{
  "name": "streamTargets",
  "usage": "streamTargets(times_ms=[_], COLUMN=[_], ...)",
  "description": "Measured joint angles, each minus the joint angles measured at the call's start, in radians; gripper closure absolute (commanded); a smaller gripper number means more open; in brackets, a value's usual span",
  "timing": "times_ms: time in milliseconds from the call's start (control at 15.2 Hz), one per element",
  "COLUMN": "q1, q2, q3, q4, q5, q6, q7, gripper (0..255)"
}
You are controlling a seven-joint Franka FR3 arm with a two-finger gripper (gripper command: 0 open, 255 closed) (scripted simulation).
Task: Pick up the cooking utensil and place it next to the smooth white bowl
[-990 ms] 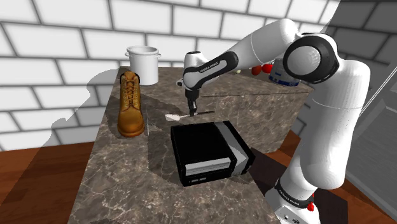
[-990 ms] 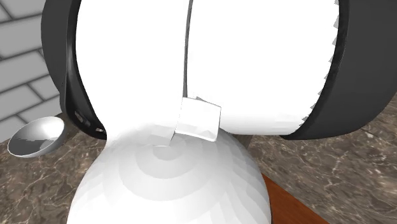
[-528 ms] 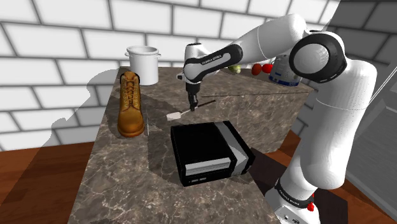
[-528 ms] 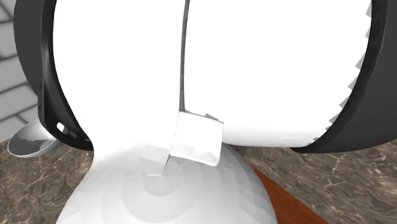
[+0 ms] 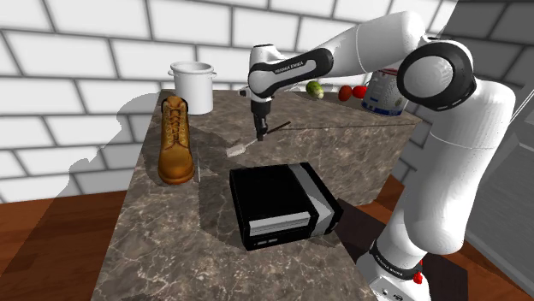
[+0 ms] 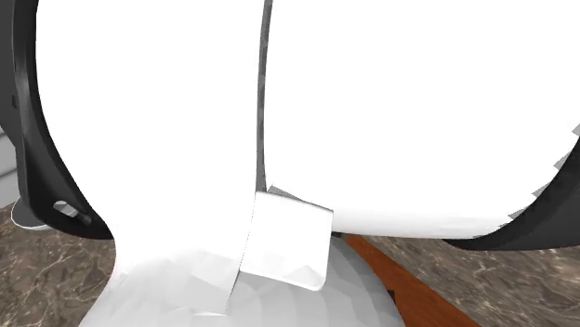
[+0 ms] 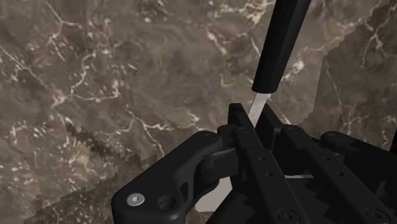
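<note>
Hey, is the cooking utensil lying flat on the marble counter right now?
No, the end effector clasps the utensil, which hangs tilted with its dark handle end raised off the marble counter.

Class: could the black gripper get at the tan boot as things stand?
Probably yes: bare marble counter lies between the black gripper and the tan lace-up boot. But it is shut on the black-handled, white-bladed utensil.
</note>
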Motion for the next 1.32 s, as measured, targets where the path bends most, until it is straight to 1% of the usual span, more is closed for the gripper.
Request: streamTargets(times_ms=[660,858,1056,1320], q1=[0.003,0.022,0.049,0.082], q2=[-0.03,-0.093,-0.187,-0.301], q3=[0.0,0.014,0.038,0.078], q4=[0.099,0.029,-0.093,-0.213], q5=[-0.004,-0.017,-0.032,-0.04], q6=[-0.128,-0.122,-0.096,-0.094], q7=[0.0,0.037,0.093,0.171], gripper=[255,255,255,255])
